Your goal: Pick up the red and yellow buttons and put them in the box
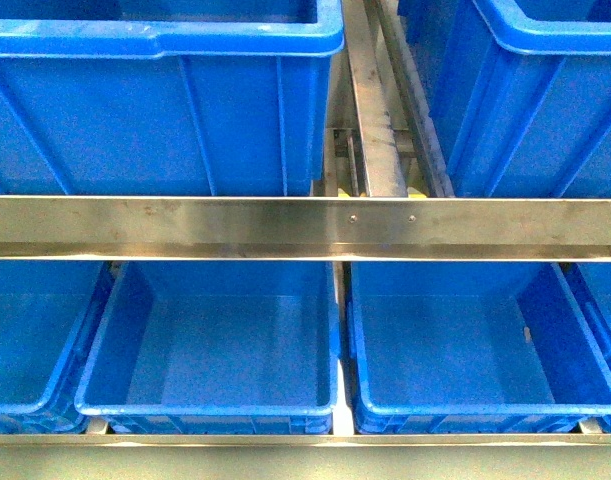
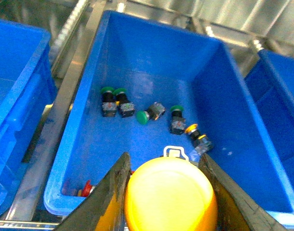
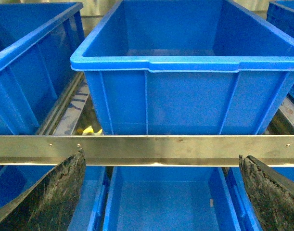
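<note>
In the left wrist view my left gripper (image 2: 166,195) is shut on a yellow button (image 2: 168,197), whose big round cap fills the gap between the fingers. It hangs over a blue bin (image 2: 151,53) holding several more buttons: green-capped ones (image 2: 107,100) in a loose row and a yellow-ringed one (image 2: 196,135). A small red piece (image 2: 86,188) lies in the bin's near corner. In the right wrist view my right gripper (image 3: 161,197) is open and holds nothing, above an empty blue bin (image 3: 161,204). Neither arm shows in the front view.
A steel rail (image 1: 305,228) crosses the rack between an upper row of blue bins (image 1: 155,110) and a lower row (image 1: 210,345). The lower right bin (image 1: 475,340) holds only one tiny speck. A yellow scrap (image 3: 89,130) lies beside the upper bin (image 3: 185,86).
</note>
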Controlling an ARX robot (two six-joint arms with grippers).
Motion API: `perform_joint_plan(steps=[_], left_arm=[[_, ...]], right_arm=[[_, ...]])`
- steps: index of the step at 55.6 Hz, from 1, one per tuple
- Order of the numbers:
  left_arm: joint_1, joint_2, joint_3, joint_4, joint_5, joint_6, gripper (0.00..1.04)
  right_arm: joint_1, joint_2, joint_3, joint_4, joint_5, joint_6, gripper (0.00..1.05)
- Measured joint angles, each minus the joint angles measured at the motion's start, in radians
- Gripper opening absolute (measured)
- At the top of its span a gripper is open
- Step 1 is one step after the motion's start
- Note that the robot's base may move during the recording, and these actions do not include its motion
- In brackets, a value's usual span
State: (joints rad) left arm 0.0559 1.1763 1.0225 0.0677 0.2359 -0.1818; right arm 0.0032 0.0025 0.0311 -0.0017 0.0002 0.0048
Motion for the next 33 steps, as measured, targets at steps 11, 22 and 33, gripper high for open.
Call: perform_joint_plan(steps=[11,22,33], left_arm=[[0.063,-0.018,-0.129,0.285,0.157,-0.172,0.33],[-0.037,0.127,-0.137,0.547,0.238,-0.459,0.33],[-0.245,0.309,-0.1,0.819,0.271,-0.719,0.33]], right_arm=[[0.0,0.0,0.0,0.0,0.0,0.0,0.97],[0.0,0.0,0.0,0.0,0.0,0.0,0.97],[0.0,0.0,0.0,0.0,0.0,0.0,0.97]])
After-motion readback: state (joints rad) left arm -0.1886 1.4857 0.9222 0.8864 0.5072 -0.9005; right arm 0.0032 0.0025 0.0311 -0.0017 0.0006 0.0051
